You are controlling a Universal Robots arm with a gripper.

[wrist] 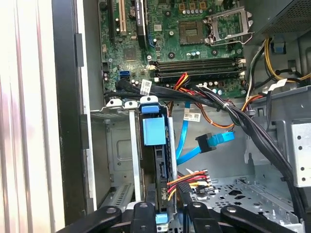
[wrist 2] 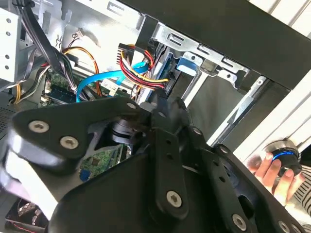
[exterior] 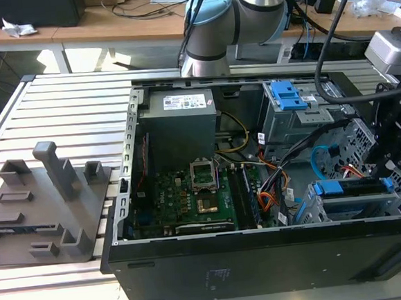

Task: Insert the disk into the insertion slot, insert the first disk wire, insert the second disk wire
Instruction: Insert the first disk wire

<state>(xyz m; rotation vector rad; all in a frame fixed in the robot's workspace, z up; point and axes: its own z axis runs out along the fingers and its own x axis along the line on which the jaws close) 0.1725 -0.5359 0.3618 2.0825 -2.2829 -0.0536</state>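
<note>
Blue-framed disk (exterior: 349, 186) is seated in the slot (exterior: 308, 207), three o'clock of the motherboard (exterior: 190, 199). The red-yellow wire (wrist: 194, 179) is judged in hand and a straight push is needed; the gripper (wrist: 169, 208) is partly open, but whether it is closing cannot be told.

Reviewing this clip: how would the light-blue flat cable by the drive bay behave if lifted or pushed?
Probably floppy yet slightly springy: the light-blue cable curves in a free loop, so a push would likely bend it. It looks thin, so it is likely light. Its plug hangs unattached and may swing or twist when lifted.
</note>
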